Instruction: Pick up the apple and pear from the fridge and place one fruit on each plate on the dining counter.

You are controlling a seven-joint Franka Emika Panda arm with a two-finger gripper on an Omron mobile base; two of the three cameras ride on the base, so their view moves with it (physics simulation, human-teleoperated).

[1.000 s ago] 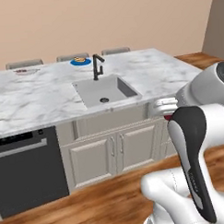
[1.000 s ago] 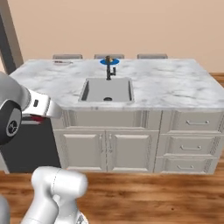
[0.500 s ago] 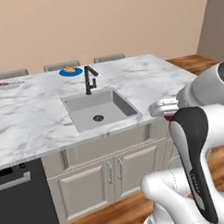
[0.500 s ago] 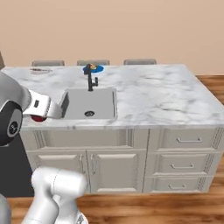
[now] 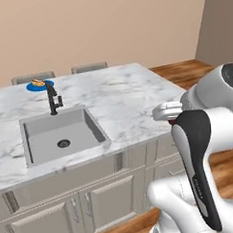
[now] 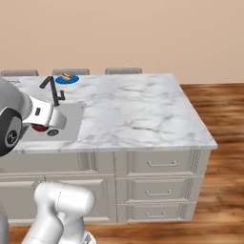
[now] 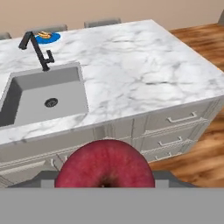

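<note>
My gripper [image 6: 42, 127] is shut on the apple [image 7: 105, 165], a glossy red fruit that bulges up at the bottom of the hand view and hides the fingertips. From the left base view the apple [image 5: 172, 121] peeks out dark red under the white hand, held in front of the dining counter [image 5: 122, 101] at about its top height. At the far back left of this marble top lies the blue plate [image 5: 41, 85], with a small yellow-orange piece of food on it that looks like a filled bun. The gripper is well short of that plate.
An inset grey sink [image 5: 59, 134] with a black faucet [image 5: 53, 98] lies between me and the blue plate. Grey chair backs [image 6: 123, 71] stand behind the counter. Drawers [image 6: 162, 164] front its right end, with wooden floor [image 6: 221, 102] beyond.
The base has driven on, so the counter has slid left in both base views and its right end and the floor have come in. The apple stays in the shut gripper.
</note>
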